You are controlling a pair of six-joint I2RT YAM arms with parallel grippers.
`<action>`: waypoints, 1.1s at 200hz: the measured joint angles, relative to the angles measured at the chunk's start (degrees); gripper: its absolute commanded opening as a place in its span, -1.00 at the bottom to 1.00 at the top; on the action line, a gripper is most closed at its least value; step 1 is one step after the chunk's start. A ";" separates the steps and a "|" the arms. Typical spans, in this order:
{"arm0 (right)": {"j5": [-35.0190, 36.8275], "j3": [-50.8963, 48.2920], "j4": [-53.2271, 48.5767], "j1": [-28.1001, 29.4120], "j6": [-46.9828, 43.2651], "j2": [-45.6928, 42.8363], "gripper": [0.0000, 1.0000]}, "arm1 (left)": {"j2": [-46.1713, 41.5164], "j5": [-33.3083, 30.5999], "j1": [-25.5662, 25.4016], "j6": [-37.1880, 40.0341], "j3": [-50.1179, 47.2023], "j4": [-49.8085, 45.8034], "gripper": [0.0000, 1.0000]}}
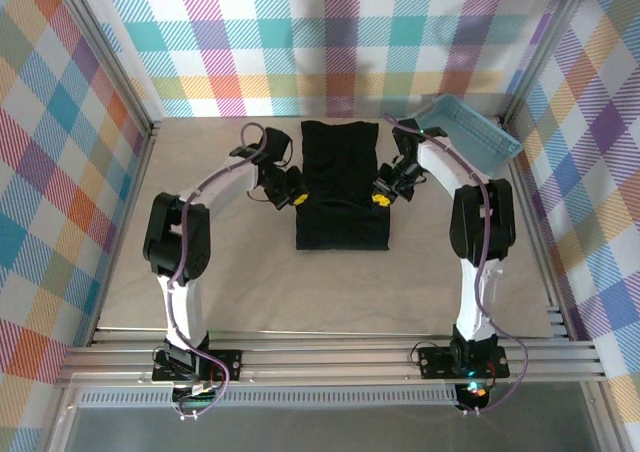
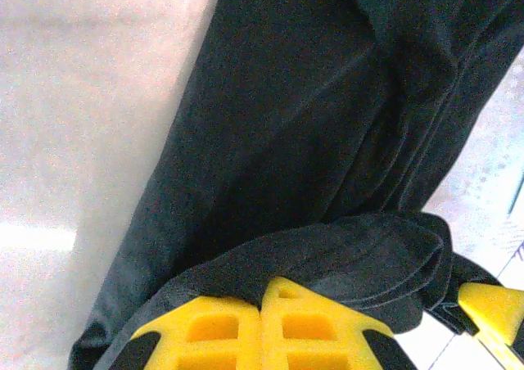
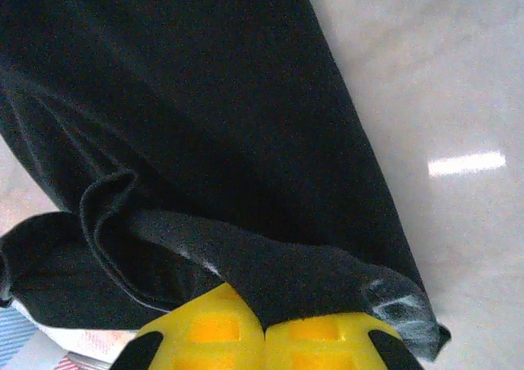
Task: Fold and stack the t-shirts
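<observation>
look: plain black soft cloth t-shirt (image 1: 343, 172), no print
state: folded into a long strip
spot: middle of the table (image 1: 230, 272), nearer the far edge

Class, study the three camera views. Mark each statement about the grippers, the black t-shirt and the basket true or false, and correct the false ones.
1. The left gripper is shut on an edge of the black t-shirt. True.
2. The right gripper is open and clear of the cloth. False: it is shut on the t-shirt's opposite edge.
3. The light-blue basket sits at the far right corner of the table. True.
4. The t-shirt lies inside the basket. False: it lies on the table, between the two arms.
</observation>
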 measured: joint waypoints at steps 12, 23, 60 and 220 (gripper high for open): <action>-0.02 1.90 0.04 0.00 0.00 1.70 -1.00 | 2.08 -0.24 0.24 0.50 2.01 0.02 -1.00; -0.02 3.15 -0.02 0.00 0.00 2.95 -1.00 | 3.26 -0.37 0.37 1.03 3.08 0.02 -1.00; -0.04 5.40 -0.48 -0.24 0.00 5.55 -0.89 | 5.11 -0.39 0.83 2.01 5.09 -0.28 -1.00; -5.60 -35.28 15.93 -0.83 1.90 -18.73 0.10 | -14.25 4.48 -1.57 -16.87 -33.16 20.92 -0.03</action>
